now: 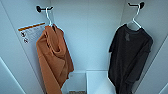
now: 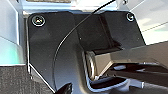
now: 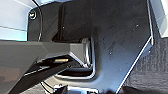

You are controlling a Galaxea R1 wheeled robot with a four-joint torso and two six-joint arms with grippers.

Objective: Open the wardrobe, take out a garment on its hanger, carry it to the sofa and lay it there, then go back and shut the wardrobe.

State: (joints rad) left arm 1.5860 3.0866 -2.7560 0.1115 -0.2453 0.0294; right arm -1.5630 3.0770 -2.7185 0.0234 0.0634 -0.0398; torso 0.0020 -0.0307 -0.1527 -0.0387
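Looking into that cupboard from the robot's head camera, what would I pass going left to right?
Warning label → orange hooded garment on its white hanger → bare white back wall → black T-shirt on its white hanger.

Your base plate [image 2: 55, 50] sits broad and dark across the left wrist camera, a thin black cable [image 2: 62, 42] curving over it, with the grey jointed bar [image 2: 130, 56] angling off beside it. On the right wrist camera it's the same story: the dark plate [image 3: 117, 37] and the grey jointed bar [image 3: 37, 51] beside it. You can't make out either claw's fingers from here, so their state can't be read.
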